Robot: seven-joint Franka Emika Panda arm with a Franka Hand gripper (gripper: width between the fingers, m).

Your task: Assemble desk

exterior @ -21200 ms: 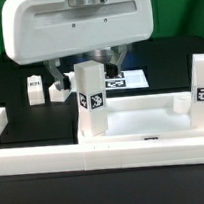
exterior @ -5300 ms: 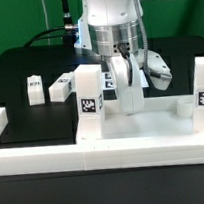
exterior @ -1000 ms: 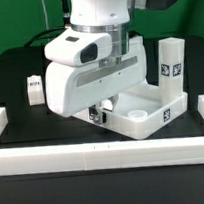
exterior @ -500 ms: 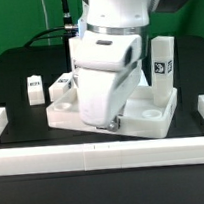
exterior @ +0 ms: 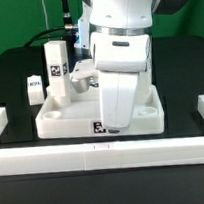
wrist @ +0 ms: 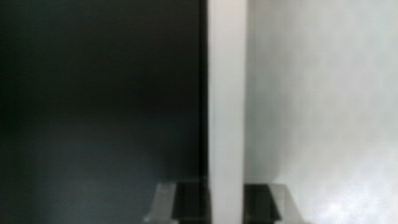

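The gripper point(wrist: 222, 198) is clamped on a thin wall of the desk top point(exterior: 61, 120), gripped between the jaws; one upright leg point(exterior: 56, 70) stands well apart.

I work over a matte black table point(exterior: 14, 93) that fills most of the exterior view. Behind it stands a plain green backdrop point(exterior: 17, 17), with a dark cable point(exterior: 44, 36) looping low in front of it. A long white border rail point(exterior: 55, 157) lies across the table, its 2 ends turning back as short arms. The light is soft and even, with no hard shadows.
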